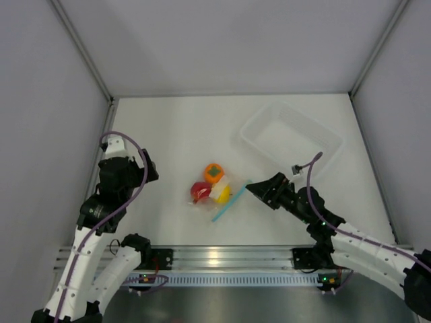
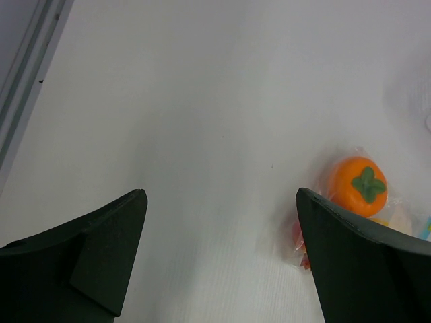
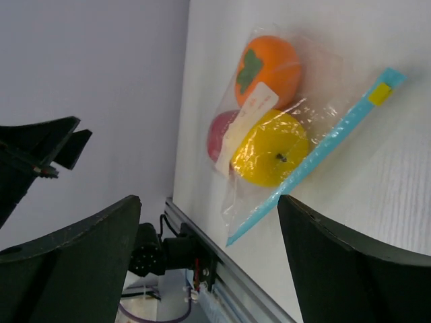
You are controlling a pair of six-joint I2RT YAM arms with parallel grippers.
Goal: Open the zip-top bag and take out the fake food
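Note:
The zip-top bag [image 1: 213,189] lies shut on the white table at mid-front, its light blue zip strip [image 1: 230,200] along its right edge. Inside it are the fake food: an orange fruit with a green top [image 1: 214,173], a red one [image 1: 200,192] and a yellow one [image 1: 223,194]. My right gripper [image 1: 251,189] is open, just right of the zip strip, touching nothing. The right wrist view shows the bag [image 3: 269,121] and strip [image 3: 323,151] beyond its open jaws [image 3: 209,200]. My left gripper [image 1: 152,172] is open and empty, left of the bag; its view [image 2: 221,193] shows the orange fruit [image 2: 365,185] at the right.
A rigid clear rectangular tray [image 1: 293,138] stands at the back right, behind my right arm. A metal rail [image 1: 222,256] runs along the table's front edge. Grey walls close in the left, back and right sides.

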